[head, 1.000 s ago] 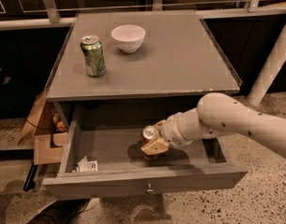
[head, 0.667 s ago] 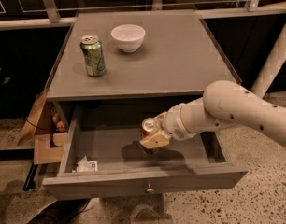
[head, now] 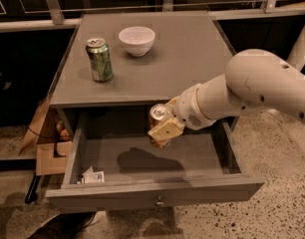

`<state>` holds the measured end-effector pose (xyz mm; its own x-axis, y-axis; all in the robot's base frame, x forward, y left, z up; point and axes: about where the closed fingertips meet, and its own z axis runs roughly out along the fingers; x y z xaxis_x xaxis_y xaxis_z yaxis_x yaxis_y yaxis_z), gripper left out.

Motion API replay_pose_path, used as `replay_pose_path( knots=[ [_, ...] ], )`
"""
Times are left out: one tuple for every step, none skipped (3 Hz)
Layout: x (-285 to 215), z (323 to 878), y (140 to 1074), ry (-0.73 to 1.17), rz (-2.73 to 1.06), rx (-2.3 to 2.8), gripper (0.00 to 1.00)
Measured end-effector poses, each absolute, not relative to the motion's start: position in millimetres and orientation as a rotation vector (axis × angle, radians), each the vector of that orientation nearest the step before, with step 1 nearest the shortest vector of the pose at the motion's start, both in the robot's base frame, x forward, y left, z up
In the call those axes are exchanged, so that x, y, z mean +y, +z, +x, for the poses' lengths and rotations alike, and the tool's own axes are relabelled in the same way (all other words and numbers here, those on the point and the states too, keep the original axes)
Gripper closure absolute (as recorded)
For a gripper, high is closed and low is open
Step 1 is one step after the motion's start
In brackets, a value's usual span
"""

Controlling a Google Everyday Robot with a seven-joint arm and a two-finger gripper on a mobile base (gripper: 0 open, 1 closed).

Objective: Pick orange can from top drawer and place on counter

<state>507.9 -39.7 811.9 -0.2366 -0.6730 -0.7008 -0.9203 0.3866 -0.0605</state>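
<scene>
Currently, item by item:

1. Small orange-brown patterned drink can w/ silver pull-tab top (head: 160, 113): is hanging in the grasp, tilted, above the open drawer's interior and just in front of the desk's front edge. It is not touching the drawer floor; its shadow (head: 142, 161) is falling on the floor below it.
2. Two-finger gripper (head: 165, 125) on a thick white arm (head: 252, 86): is reaching in from view-right. The fingers (head: 167, 130) are clamping shut on the orange can, w/ a tan pad pressing across the can's front.
3. Wide shallow grey wooden top drawer (head: 197, 158): is standing pulled fully out, w/ a small round metal knob (head: 159, 201) at front ctr.
4. Square grey wooden desk (head: 192, 59): is carrying items 5 and 6 on its top.
5. Green drink can (head: 99, 59): is standing upright near the top's view-left side.
6. Small white round bowl (head: 137, 40): is sitting near the green can, towards the back, apart from it.
7. Small white paper packet (head: 92, 176): is lying in the drawer's front view-left corner.
8. Brown cardboard box (head: 45, 143): is sitting on the speckled floor (head: 277, 153) beside the cabinet, view-left.
</scene>
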Motion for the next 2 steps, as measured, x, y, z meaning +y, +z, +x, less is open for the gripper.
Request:
replay_pose_path(
  knots=[
    [-38.6,514.9,843.9,0.455,-1.324,2.001,1.0],
    [-42.3,534.3,879.7,0.399,-1.268,2.003,1.0]
  ],
)
